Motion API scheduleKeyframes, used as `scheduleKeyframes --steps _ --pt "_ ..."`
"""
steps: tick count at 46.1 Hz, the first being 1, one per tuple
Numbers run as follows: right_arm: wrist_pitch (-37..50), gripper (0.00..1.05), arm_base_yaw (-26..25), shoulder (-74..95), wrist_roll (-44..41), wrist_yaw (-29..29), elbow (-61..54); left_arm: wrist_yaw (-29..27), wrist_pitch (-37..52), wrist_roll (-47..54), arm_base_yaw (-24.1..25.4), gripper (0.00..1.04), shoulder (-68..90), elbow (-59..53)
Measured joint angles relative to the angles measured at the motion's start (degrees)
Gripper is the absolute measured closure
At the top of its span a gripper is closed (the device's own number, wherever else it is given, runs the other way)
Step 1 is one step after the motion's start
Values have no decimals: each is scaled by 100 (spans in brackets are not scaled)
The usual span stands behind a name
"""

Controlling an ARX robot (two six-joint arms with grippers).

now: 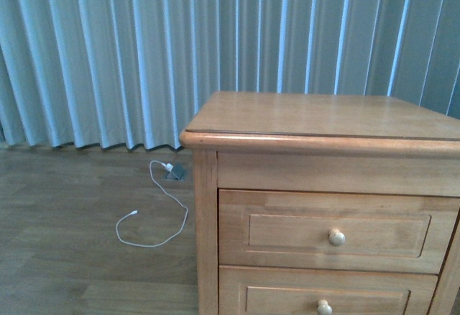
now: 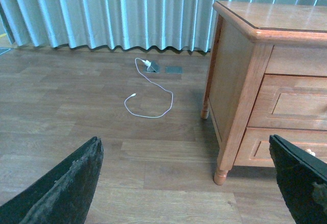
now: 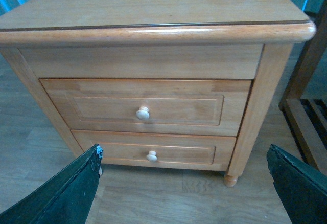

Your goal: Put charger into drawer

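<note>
The right gripper (image 3: 183, 147) is spread wide, its two dark fingers (image 3: 66, 193) far apart with nothing between them. Straight ahead of it, well apart, stands the nightstand (image 3: 153, 4). The drawer (image 3: 102, 109), the upper of the two, is fully shut, flush with the frame. Its round pale knob (image 3: 143, 113) sits ahead of the gap between the fingers. The lower drawer (image 3: 122, 152), just beneath and nearer this gripper, is shut as well. The left gripper (image 2: 184, 139) is equally wide open and holds nothing (only its dark finger pads (image 2: 61, 188) show at the edges of its view). It hangs over the wooden floor (image 2: 76, 116). Ahead of it, well apart, a thin white cable (image 2: 153, 88) lies in a loose loop on the boards. The cable's far end reaches a small grey plate (image 2: 152, 67) near the foot of the pale curtain (image 2: 127, 9). The nightstand is ahead of this gripper too, off towards the robot's right, and neither gripper touches it. The charger is the white block at that far end of the cable, plugged into the grey plate.
</note>
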Motion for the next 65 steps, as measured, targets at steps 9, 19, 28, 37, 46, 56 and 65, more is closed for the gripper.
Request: scheduleKeyframes --steps 9,19,28,37,46,56,65 --pt "-903 8 -564 -1600 17 -232 -442 2 0 0 0 6 0 0" --pt "-914 8 -568 -1609 17 -254 -446 2 0 0 0 6 -2 0" --pt "188 37 -387 -1921 -192 160 -1019 0 0 0 0 6 0 0" --pt "2 81 223 -2483 -245 726 -1388 0 0 0 0 6 0 0" --pt "-216 103 225 -2876 -260 743 -1537 0 0 0 0 6 0 0" --pt "-496 103 225 -3276 -262 743 -1663 0 0 0 0 6 -2 0" --pt "-588 103 227 -3604 -264 743 -1858 0 -2 0 0 6 0 0"
